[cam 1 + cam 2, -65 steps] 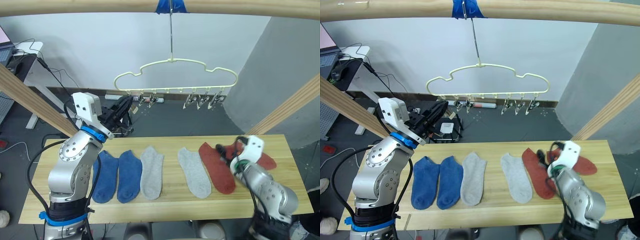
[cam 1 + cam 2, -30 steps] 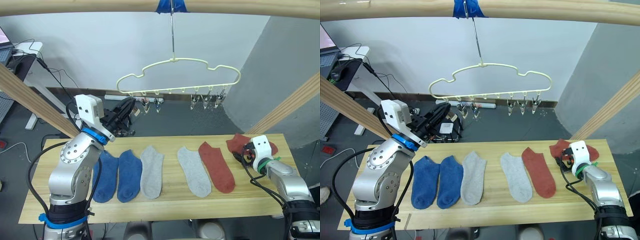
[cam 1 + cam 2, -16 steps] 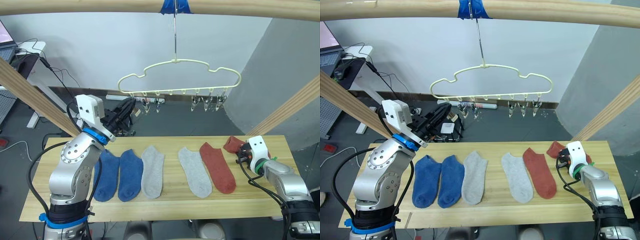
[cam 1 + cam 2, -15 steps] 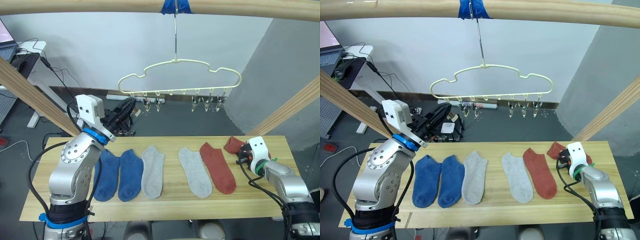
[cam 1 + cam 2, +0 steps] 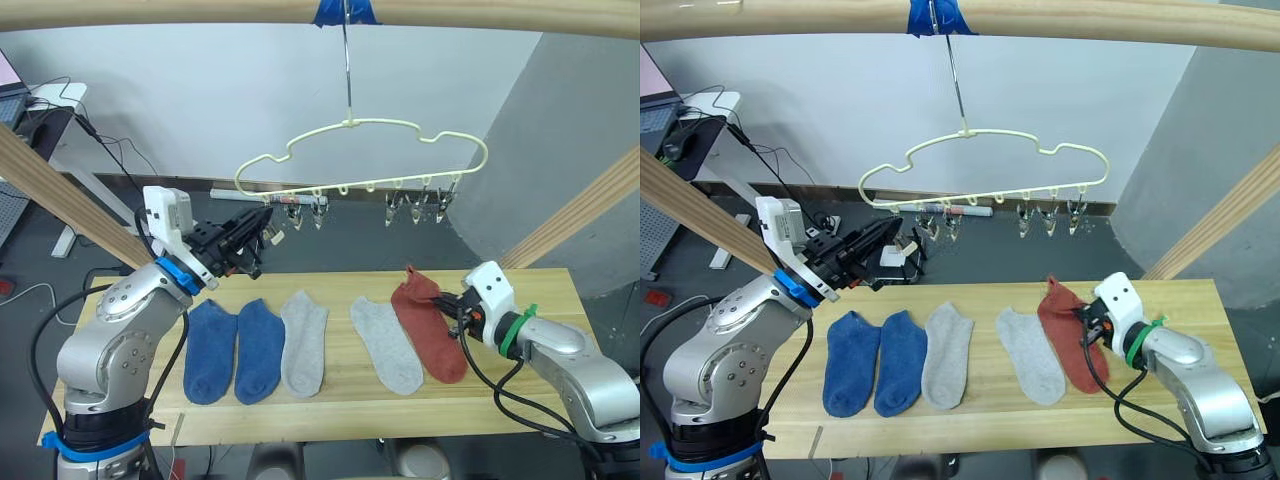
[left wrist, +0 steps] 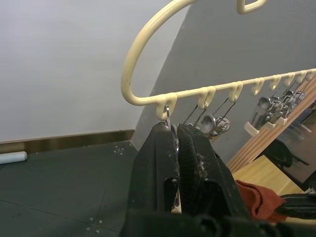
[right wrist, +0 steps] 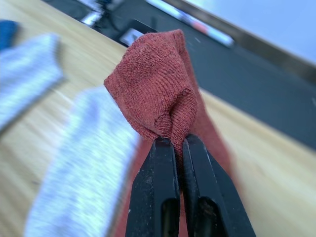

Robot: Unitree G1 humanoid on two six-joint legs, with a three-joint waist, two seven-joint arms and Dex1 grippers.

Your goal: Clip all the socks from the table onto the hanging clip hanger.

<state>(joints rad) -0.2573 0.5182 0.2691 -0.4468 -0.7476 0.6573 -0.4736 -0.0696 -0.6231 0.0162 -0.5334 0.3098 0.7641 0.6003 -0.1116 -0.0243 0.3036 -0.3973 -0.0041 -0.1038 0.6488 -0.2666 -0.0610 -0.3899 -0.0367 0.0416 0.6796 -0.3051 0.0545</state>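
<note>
The right pincer [image 7: 176, 143] is clenched on a bunched fold of 1 rust red sock [image 7: 157, 89], lifted just above the bench [image 5: 330, 400] over the other red sock [image 5: 432, 330]; the hold is a small pinch of knit, so a quick rise could let it slip free. The left pincer [image 6: 174, 131] is pressed together at the end clip [image 6: 168, 112] of the clip hanger [image 5: 360, 160], apparently gripping it; the hanger swings on a thin hook, so pulling there may tilt it and spoil the handover. 2 blue socks [image 5: 235, 345] and 2 grey socks [image 5: 345, 340] lie flat on the bench, unclipped.
</note>
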